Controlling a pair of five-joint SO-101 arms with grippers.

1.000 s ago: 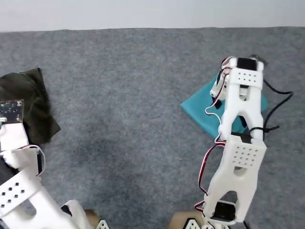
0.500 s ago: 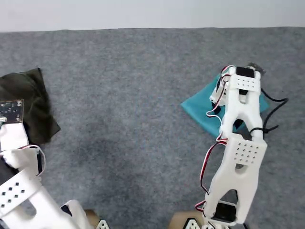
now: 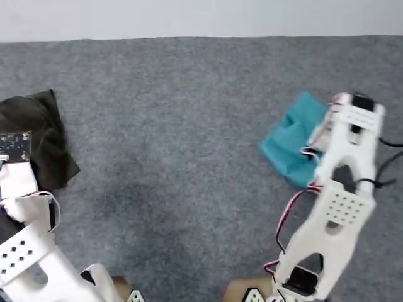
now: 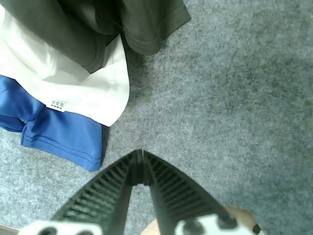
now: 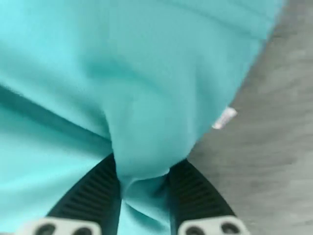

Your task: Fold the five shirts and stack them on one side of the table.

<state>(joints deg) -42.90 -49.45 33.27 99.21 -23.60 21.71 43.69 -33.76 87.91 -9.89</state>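
Left tool (image 4: 142, 152) has its ribbed black fingers pressed tip to tip with nothing between them, and it hangs over grey bench (image 3: 176, 126) just short of a stack of folded shirts. In the stack, up ahead of those tips, a dark shirt (image 4: 122, 19) lies on top, a white shirt (image 4: 73, 83) under it and a blue shirt (image 4: 58, 132) at the bottom, each lower layer sticking out towards the tool. From the high view the dark shirt (image 3: 38, 138) sits at the bench's left edge, partly covered by the left arm (image 3: 25, 251); the white and blue layers show from the wrist camera. A wide stretch of grey surface lies between the stack and the right arm (image 3: 340, 189), with the bench's far edge meeting a pale wall. Right tool (image 5: 142, 164) is clamped on a pinched fold of the teal shirt (image 5: 146, 73), the cloth bulging up between its two fingers, a small white tag (image 5: 225, 117) at the hem just beyond. Seen from above, the teal shirt (image 3: 293, 141) is bunched and rumpled beside that arm's wrist, near the bench's right side.
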